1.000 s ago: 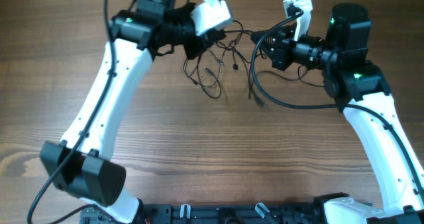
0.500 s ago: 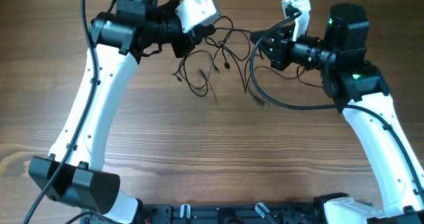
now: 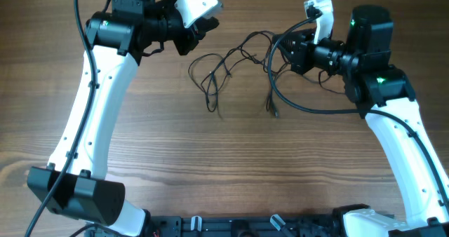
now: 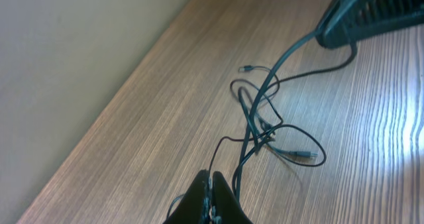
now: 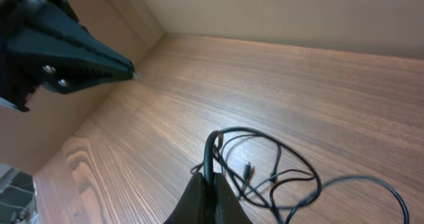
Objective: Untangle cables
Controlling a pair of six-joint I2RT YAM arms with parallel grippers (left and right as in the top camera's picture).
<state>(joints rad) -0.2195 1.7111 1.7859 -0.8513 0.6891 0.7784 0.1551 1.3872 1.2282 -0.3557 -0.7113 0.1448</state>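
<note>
- Tangle of thin black cables [image 3: 226, 63] hangs from the right gripper above the brown wood-grain table [image 3: 231, 160], between the two grippers.
- Left gripper [image 4: 212, 192]: fingers pressed together, left of the tangle. No strand reaches the tips.
- Right gripper [image 5: 209, 187]: fingers pinching one black strand, which loops back into the tangle.

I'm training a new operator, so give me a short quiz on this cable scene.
1. True or false: the left gripper is wide open.
2. In the overhead view, the cables sit: A between the grippers, B left of both, C right of both.
3. Fill in: the right gripper is shut on a ____.
Key: 1 false; 2 A; 3 cable.
</note>
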